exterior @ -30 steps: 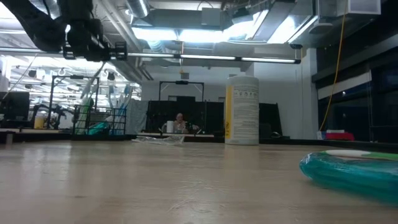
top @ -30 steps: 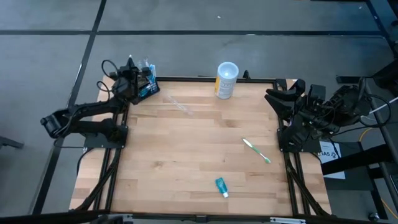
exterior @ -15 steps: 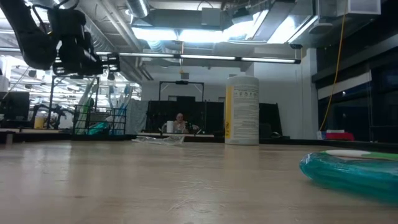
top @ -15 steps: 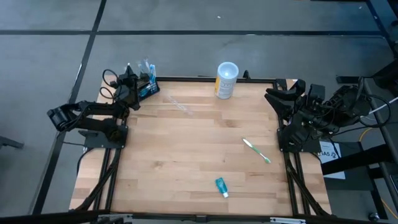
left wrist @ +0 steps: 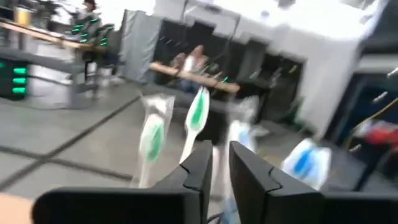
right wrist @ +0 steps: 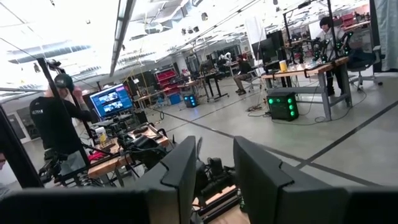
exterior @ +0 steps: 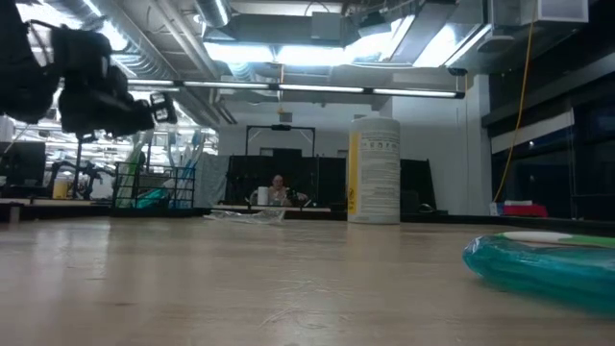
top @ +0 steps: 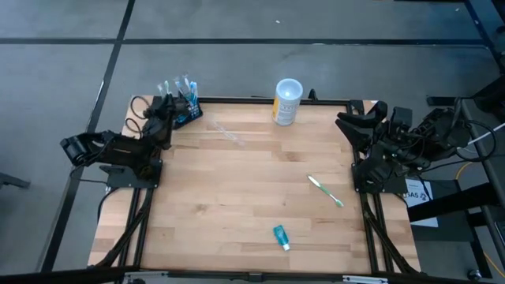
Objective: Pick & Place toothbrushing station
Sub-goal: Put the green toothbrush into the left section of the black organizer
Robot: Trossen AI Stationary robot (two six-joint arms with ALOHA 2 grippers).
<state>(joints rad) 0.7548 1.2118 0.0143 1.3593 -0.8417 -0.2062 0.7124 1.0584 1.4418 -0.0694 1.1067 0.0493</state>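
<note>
Toothbrushing station (top: pixel 186 110), table's 11 o'clock corner: holder partly hidden behind left gripper (top: pixel 163 110). Left wrist view blurred; toothbrushes (left wrist: pixel 198 115) smeared. Teal tube (exterior: pixel 543 264) cropped at low view's edge.

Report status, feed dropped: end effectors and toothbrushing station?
Left end effector slightly open, empty, beside toothbrushing station at table's far-left corner. Right end effector open, parked. Nothing in the way.

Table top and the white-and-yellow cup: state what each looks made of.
Table top: wood, likely butcher-block, with pale jointed strips, visible grain and a matte finish. White-and-yellow cup: probably plastic or coated paper, with smooth white walls and a printed yellow band; the pictures leave open which.
</note>
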